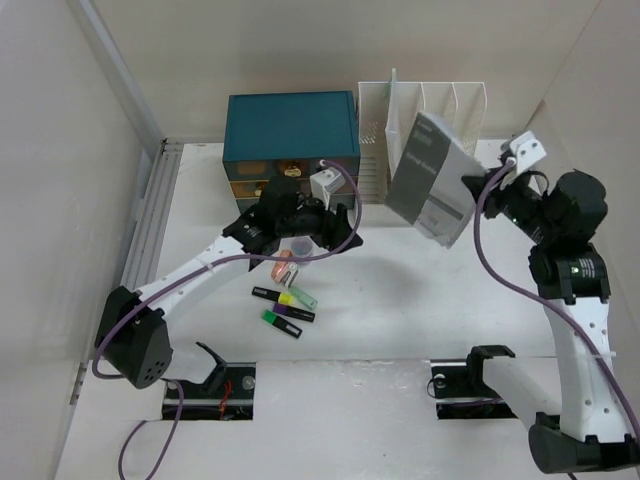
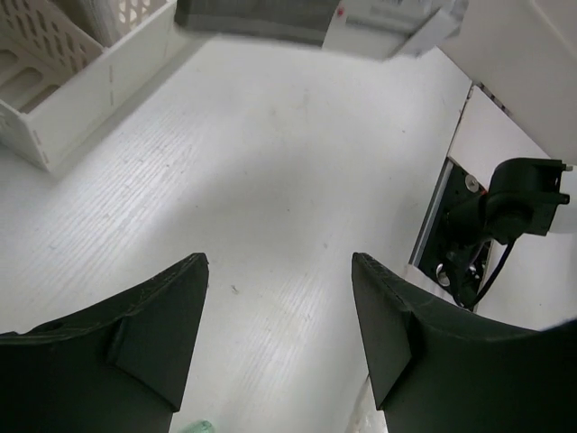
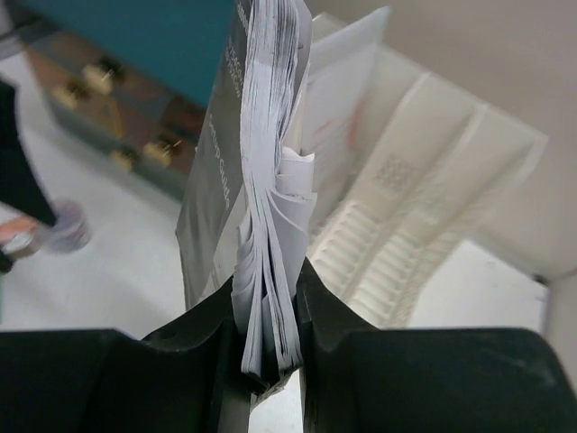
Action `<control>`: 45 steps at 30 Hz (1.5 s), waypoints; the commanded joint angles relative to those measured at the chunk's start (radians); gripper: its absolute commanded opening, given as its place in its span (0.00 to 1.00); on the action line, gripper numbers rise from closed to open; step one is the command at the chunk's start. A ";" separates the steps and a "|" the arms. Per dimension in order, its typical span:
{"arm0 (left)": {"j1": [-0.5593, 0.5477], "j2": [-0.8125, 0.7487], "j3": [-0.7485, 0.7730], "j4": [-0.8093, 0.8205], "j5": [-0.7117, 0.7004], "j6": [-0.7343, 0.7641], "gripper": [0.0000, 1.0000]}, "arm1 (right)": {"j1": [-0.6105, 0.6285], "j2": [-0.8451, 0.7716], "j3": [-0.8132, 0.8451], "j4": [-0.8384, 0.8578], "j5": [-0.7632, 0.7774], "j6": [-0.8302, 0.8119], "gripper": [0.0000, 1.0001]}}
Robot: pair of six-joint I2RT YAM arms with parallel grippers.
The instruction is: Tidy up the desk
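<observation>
The white desk (image 1: 400,290) carries several highlighters (image 1: 285,295) left of centre, and a small round clear cap (image 1: 300,245) lies just behind them. My left gripper (image 1: 345,232) hovers over the desk (image 2: 270,162) in front of the teal drawer box (image 1: 290,125). In the left wrist view the left gripper (image 2: 279,262) is open, with only bare desk between its fingers. My right gripper (image 1: 480,190) is shut on a grey-and-white booklet (image 1: 428,180). It holds the booklet upright in the air in front of the white slotted file rack (image 1: 425,115). In the right wrist view the pages (image 3: 266,162) are pinched in the right gripper (image 3: 269,280).
A metal rail (image 1: 150,215) runs along the desk's left edge. Two rectangular cut-outs (image 1: 210,390) (image 1: 468,385) sit near the front by the arm bases. The file rack (image 3: 424,189) stands behind the booklet, and the drawer box (image 3: 135,54) to its left. Walls close in on three sides.
</observation>
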 commanded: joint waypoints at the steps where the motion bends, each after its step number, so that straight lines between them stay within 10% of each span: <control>1: 0.015 -0.076 -0.015 0.037 0.024 0.031 0.62 | 0.001 -0.024 0.113 0.210 0.263 0.076 0.00; 9: 0.015 -0.096 -0.015 0.007 0.003 0.049 0.63 | 0.001 0.056 0.178 0.290 0.630 0.162 0.00; 45: 0.015 -0.189 -0.024 -0.022 -0.080 0.098 0.87 | 0.232 0.344 0.028 0.870 0.879 -0.014 0.00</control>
